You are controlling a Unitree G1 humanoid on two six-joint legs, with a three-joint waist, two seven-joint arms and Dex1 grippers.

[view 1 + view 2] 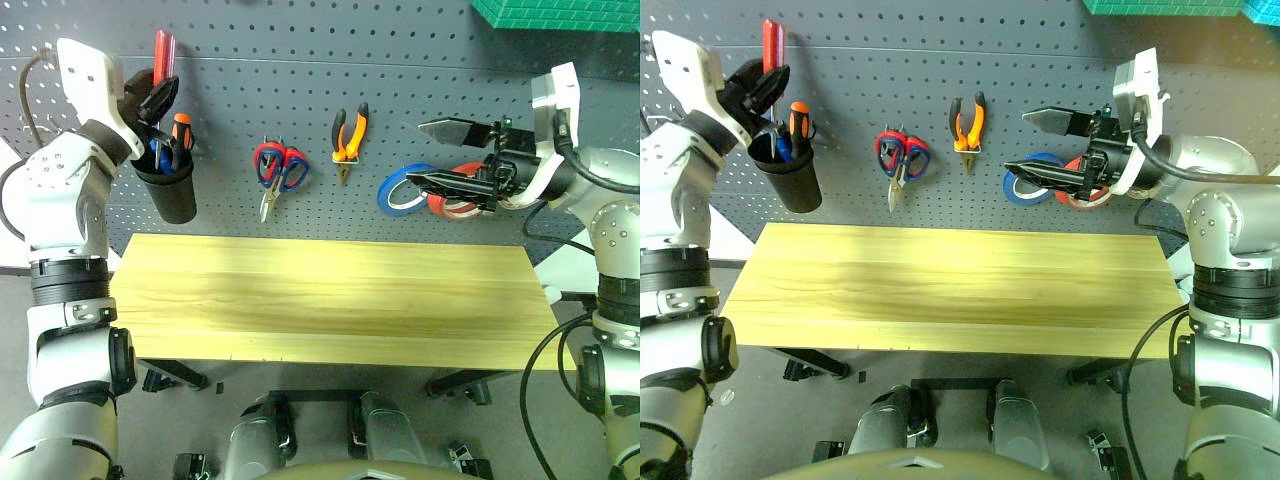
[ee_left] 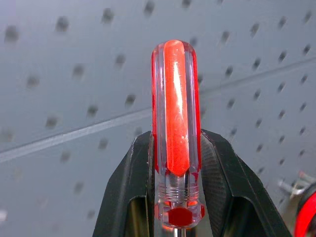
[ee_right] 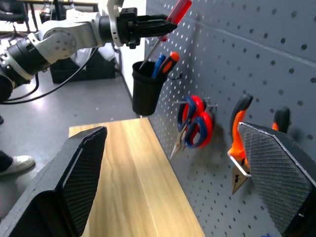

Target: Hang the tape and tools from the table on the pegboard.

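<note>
Left pincer [image 1: 158, 98] grips red-handled screwdriver [image 1: 163, 55] above black cup [image 1: 168, 190] on pegboard [image 1: 330, 70]; right pincer [image 1: 440, 155] open

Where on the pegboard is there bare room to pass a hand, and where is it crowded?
The dark grey pegboard is bare above the red-and-blue-handled scissors and the orange-and-black-handled pliers. The light yellow wooden tabletop below is bare too. It is crowded around the black cup with the screwdrivers, and by the blue tape roll and red tape roll.
</note>
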